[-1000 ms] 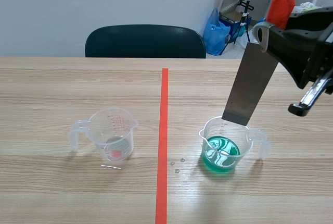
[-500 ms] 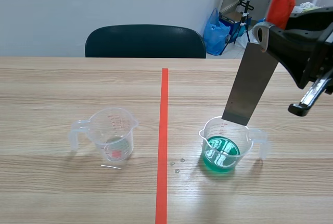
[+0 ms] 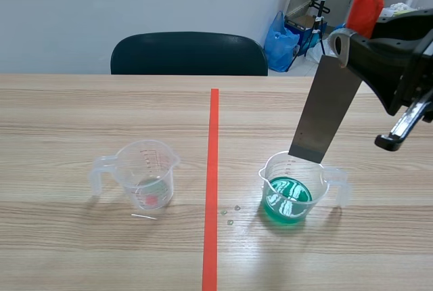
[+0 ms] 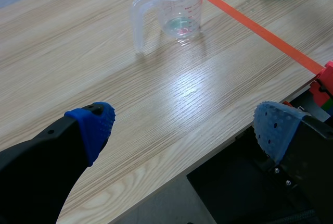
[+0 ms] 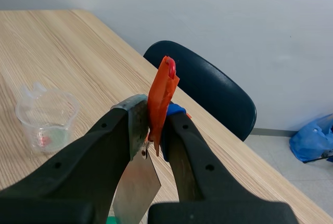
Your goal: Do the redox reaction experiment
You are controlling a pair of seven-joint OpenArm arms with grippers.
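Gripper on right arm (image 5: 155, 117) is clamped shut on red handle of metal strip (image 3: 325, 109). Strip hangs tilted below it, lower edge near rim of beaker of green liquid (image 3: 292, 189), apparently clear of the liquid. Gripper on left arm (image 4: 186, 125) sits wide open, holding nothing, w/ near-empty clear beaker (image 4: 176, 1) well ahead of it. Risk: strip is slanted, so lowering it could catch rim & tip beaker, spilling soln. Thin handle could also slip, dropping strip w/ a splash.

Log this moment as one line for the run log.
right gripper: shut on metal sheet, tilted above green-liquid cup | left gripper: open, over table edge | clear cup: standing free
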